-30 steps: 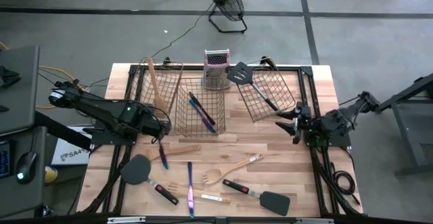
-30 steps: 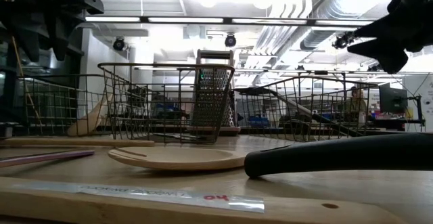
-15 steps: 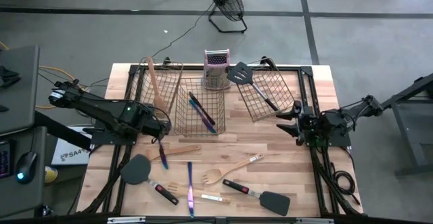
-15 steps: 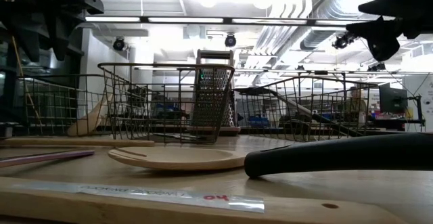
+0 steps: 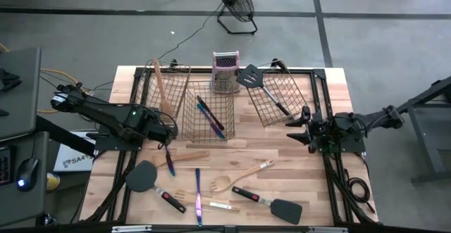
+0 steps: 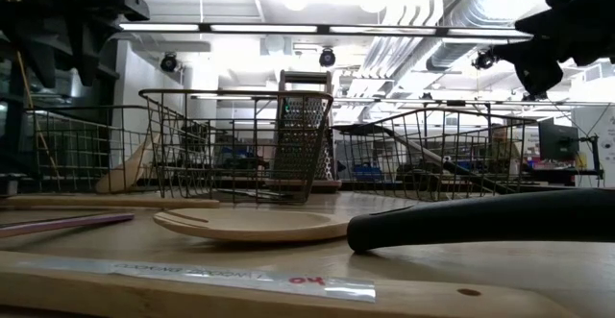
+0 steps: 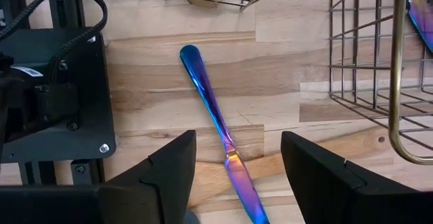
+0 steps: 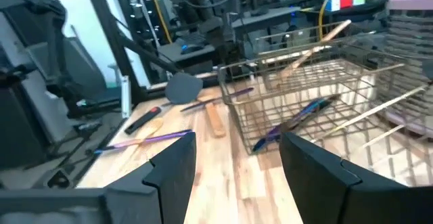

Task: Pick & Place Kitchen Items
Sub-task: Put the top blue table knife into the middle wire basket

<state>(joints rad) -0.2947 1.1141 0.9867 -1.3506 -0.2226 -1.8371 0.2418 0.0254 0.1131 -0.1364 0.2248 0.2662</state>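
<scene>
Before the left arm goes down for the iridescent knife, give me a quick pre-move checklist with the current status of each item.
1. Left gripper open: ok, its jaws stand apart.
2. Iridescent knife lined up: ok, it lies flat on the table, running between the jaws in the left wrist view.
3. Left gripper empty: ok, nothing between the jaws.
4. Clearance from the middle basket: cannot tell, its rim is close beside the knife.
5. Right gripper out of the way: ok, open and empty near the right basket, far from the knife.
6. Drop spot: ok, the middle basket already holds iridescent cutlery and has space left.
</scene>
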